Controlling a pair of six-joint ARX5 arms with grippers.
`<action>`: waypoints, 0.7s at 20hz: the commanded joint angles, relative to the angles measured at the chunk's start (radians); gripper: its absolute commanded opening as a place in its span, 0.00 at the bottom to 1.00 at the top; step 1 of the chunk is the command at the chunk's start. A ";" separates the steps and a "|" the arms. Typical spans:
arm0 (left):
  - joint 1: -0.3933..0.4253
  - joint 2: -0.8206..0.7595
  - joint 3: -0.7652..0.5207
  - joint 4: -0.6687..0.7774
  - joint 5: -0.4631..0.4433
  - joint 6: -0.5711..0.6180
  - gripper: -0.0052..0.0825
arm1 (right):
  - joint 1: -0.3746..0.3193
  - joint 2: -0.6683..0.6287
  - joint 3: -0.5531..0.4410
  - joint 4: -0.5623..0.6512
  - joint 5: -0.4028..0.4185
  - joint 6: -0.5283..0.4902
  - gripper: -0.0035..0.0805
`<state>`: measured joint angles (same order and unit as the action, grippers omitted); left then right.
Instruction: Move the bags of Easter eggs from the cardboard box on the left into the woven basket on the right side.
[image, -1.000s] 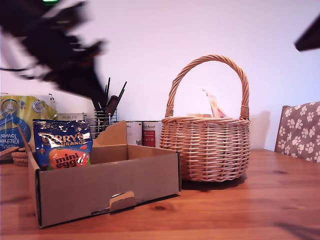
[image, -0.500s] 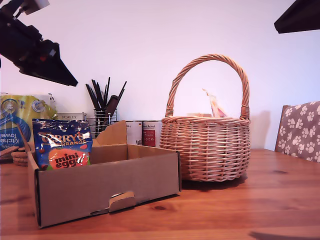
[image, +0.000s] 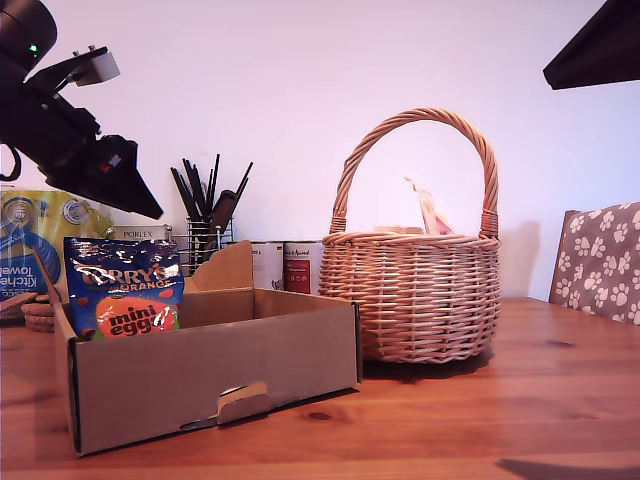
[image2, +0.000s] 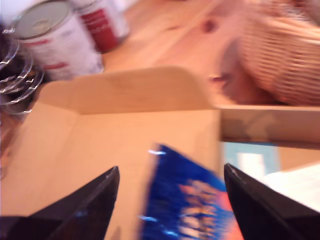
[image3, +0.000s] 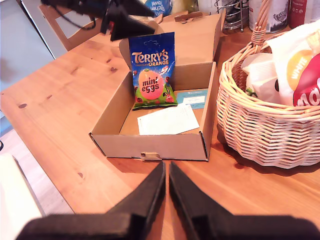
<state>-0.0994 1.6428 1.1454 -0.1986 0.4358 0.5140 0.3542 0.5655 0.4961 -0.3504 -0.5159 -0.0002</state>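
Since the earlier frames, the first gripper (image: 150, 208) is descending from the exterior view's upper left toward the cardboard box (image: 215, 375). You are seeing its jaws spread wide, bracketing the dark blue bag (image2: 187, 202) in the first wrist view but not touching it; that opening suits a grasp across the packet's top. The bag is standing upright against the box's wall at the exterior view's left, so its upper edge is presenting itself to a downward approach. The second gripper (image3: 166, 177) is waiting with fingers pressed together, empty, well clear above the table's near edge. The woven basket (image: 415, 300), just beside the box, is already holding several white and red packets (image3: 295, 65).
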 joint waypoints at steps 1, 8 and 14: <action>0.003 0.061 0.039 -0.062 0.000 0.018 0.72 | -0.001 0.000 0.017 0.010 -0.002 0.000 0.03; 0.005 0.158 0.156 -0.351 0.009 0.034 0.71 | -0.001 0.000 0.017 0.010 -0.002 0.000 0.03; -0.024 0.158 0.223 -0.516 0.163 0.036 0.60 | -0.001 0.000 0.017 0.010 -0.002 0.000 0.03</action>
<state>-0.1062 1.7977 1.3525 -0.7044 0.5762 0.5400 0.3542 0.5655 0.4961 -0.3492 -0.5159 -0.0002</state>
